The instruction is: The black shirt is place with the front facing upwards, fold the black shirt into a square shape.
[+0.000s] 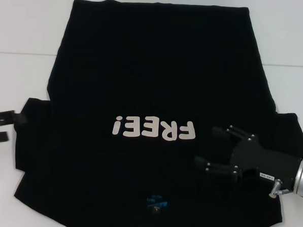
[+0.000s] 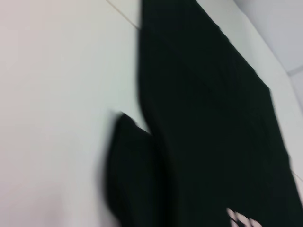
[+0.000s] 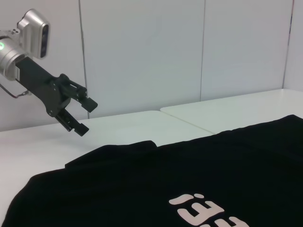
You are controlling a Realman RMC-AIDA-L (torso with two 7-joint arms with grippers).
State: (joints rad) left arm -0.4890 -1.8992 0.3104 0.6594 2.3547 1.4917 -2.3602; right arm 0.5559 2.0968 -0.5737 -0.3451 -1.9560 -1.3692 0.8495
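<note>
The large plain black cloth T-shirt point(image 1: 157, 93) with pale "FREE!" lettering lies flat, front up, on the white table point(image 1: 23, 35), collar toward the robot, long axis running away from it. The right pincer point(image 1: 216, 147), spread, is above the cloth near its right sleeve. The left pincer point(image 3: 79, 113), spread and empty, hovers just beyond the left sleeve.

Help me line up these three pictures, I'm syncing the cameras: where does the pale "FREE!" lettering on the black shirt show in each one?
Head view: the FREE! lettering sits at centre, on the black shirt, beside the right gripper.
Left wrist view: only a pale scrap of it at the lower edge.
Right wrist view: part of it at the lower middle.
Shared landmark: the shirt's left sleeve, near the open left gripper.
</note>
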